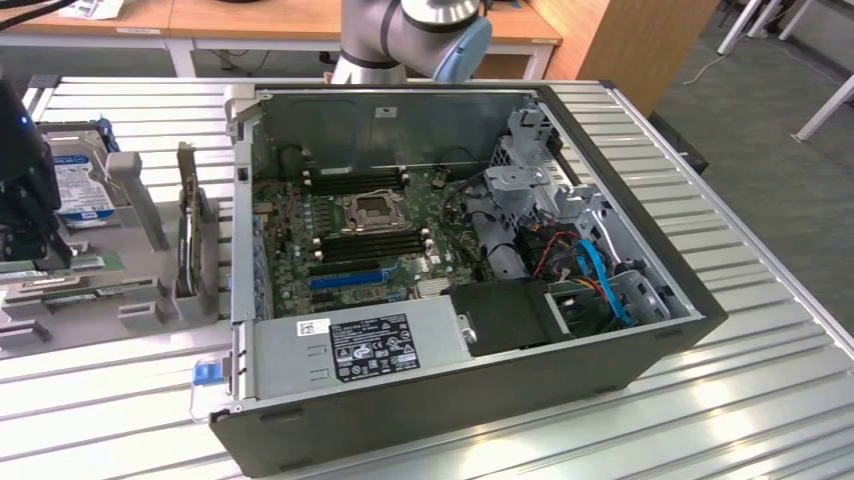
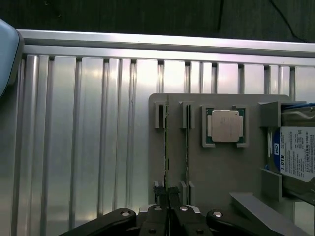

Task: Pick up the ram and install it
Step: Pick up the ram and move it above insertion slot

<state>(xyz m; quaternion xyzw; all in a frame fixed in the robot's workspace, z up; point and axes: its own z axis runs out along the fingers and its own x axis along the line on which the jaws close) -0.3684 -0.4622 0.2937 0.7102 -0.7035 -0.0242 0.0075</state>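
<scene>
1. Of two thin sticks, one is in the gripper and one stands on edge in the grey holder. The ram being worked is held above the empty slot pair along the holder's outer edge, next to bare table. The second stick stands just beside it, toward the processor.
2. The gripper sits near the middle of the ram, its jaws drawn narrow and pinched on the board's thin edge.
3. A hard drive lies past the processor, at the holder's opposite edge.
4. Step in hand, as I judge it: the pick-up. The grasp is made and the ram is already lifted from its slots.
5. Next it is raised and carried to the case, with no tilt into the neighbouring stick.
6. The open computer case sits mid-table. Its black memory slots look vacant, so installing has not begun.
</scene>
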